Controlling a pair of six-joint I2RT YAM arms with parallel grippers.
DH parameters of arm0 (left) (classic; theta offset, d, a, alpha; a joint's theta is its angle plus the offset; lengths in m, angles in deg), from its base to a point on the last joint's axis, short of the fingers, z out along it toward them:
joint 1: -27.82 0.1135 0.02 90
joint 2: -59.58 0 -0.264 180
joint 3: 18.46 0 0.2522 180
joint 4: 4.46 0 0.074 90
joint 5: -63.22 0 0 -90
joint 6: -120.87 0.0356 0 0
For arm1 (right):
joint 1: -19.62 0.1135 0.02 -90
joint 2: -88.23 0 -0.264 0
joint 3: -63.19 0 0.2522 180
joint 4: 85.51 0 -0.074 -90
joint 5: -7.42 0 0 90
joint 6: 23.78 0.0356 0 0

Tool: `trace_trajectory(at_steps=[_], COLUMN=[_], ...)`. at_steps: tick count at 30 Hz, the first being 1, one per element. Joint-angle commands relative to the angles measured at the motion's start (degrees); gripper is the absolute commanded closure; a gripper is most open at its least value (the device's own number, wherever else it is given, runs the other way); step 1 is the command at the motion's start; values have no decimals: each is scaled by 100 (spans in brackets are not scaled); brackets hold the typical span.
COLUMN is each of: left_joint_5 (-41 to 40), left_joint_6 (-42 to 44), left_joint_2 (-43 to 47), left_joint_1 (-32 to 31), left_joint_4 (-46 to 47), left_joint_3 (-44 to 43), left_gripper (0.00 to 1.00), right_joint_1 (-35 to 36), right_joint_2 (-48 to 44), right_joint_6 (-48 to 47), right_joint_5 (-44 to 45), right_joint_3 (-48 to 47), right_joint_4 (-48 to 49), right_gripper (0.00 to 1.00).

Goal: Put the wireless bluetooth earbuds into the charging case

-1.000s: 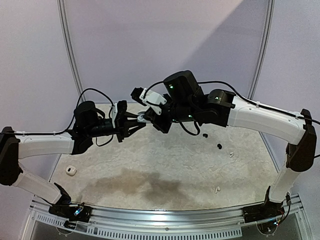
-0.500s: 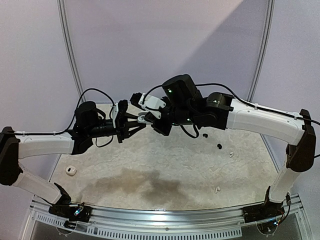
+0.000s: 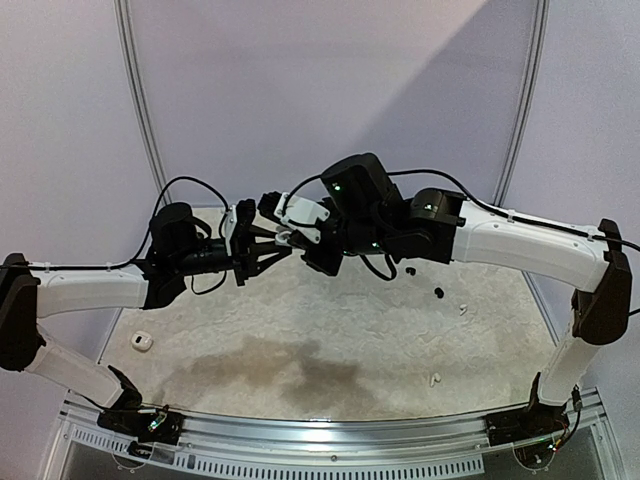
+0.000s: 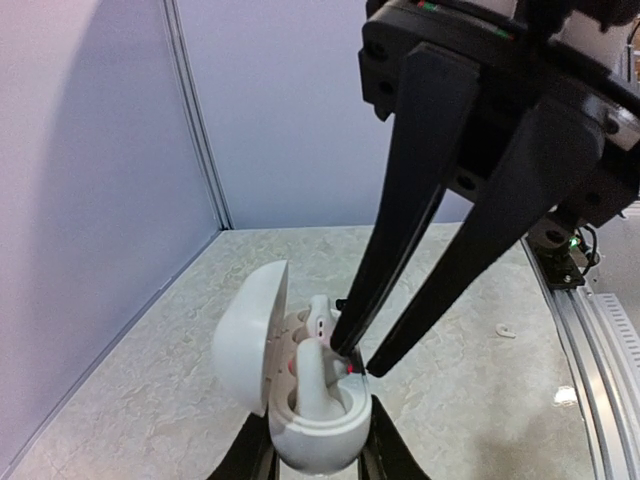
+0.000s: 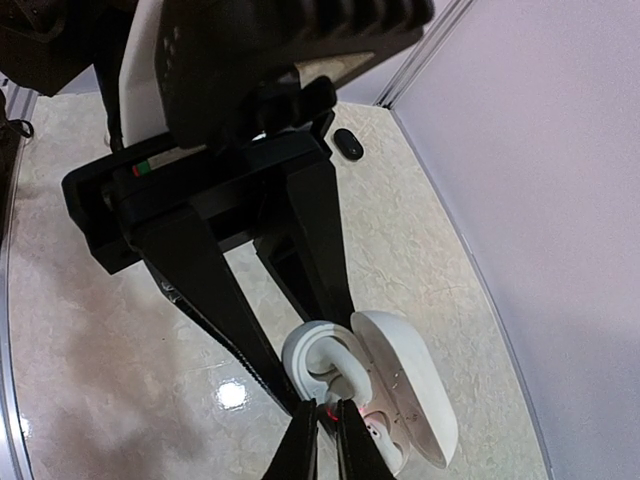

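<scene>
My left gripper (image 3: 272,244) is shut on an open white charging case (image 3: 284,238), held above the table with its lid up. In the left wrist view the case (image 4: 315,430) sits between my left fingers. One white earbud (image 4: 320,318) sits in its far socket and a second white earbud (image 4: 308,385) stands in the near socket. My right gripper (image 4: 356,362) comes down from above. Its tips are close together at the second earbud's red-lit end. The right wrist view shows the same: my right gripper (image 5: 322,425), the earbud (image 5: 345,360) and the lid (image 5: 415,385).
Two black earbuds (image 3: 438,293) (image 3: 409,270) and two white earbuds (image 3: 462,308) (image 3: 435,379) lie on the marbled table at the right. Another white case (image 3: 140,342) lies at the near left. A loose white earbud (image 4: 507,330) also shows in the left wrist view.
My right gripper has moved left and slightly down, closing in on the case held by my left gripper. The left arm has stayed still.
</scene>
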Motion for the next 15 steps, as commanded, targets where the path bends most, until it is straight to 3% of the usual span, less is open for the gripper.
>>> trace_trajectory(at_steps=[1, 10, 15], left_joint_5=[-31, -53, 215], left_joint_6=[-84, -82, 420], left_joint_2=[56, 55, 73], left_joint_1=[-13, 4, -17], left_joint_4=[367, 225, 70], left_joint_3=[-128, -127, -121], left_gripper=[100, 100, 100], right_joint_1=[118, 100, -66], right_joint_2=[-72, -817, -940], right_joint_6=[154, 440, 673], right_joint_5=[-201, -498, -399], right_joint_3=[187, 68, 85], right_joint_4=[-312, -422, 201], right_gripper=[92, 90, 90])
